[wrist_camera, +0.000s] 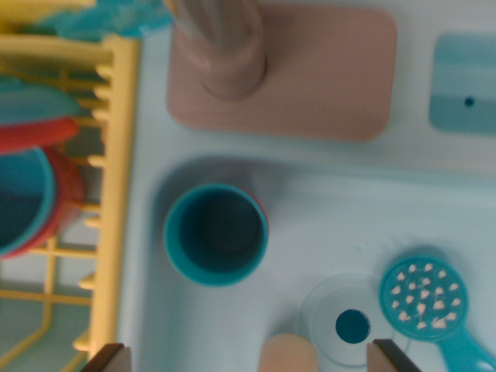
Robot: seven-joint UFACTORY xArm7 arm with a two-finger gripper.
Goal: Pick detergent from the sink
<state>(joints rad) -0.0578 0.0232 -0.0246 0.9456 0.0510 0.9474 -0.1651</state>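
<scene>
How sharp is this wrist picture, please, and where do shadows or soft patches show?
Wrist view: soft throughout, edges smeared, worst on the yellow rack and faucet base; the teal cup throws a dim shadow up the sink wall; lighting even, no glare; gripper fingertips blurred at the bottom edge.

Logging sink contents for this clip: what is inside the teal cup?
The teal cup stands upright in the sink, and its interior looks empty down to a dark bottom. Whatever sits under the cup is covered.
</scene>
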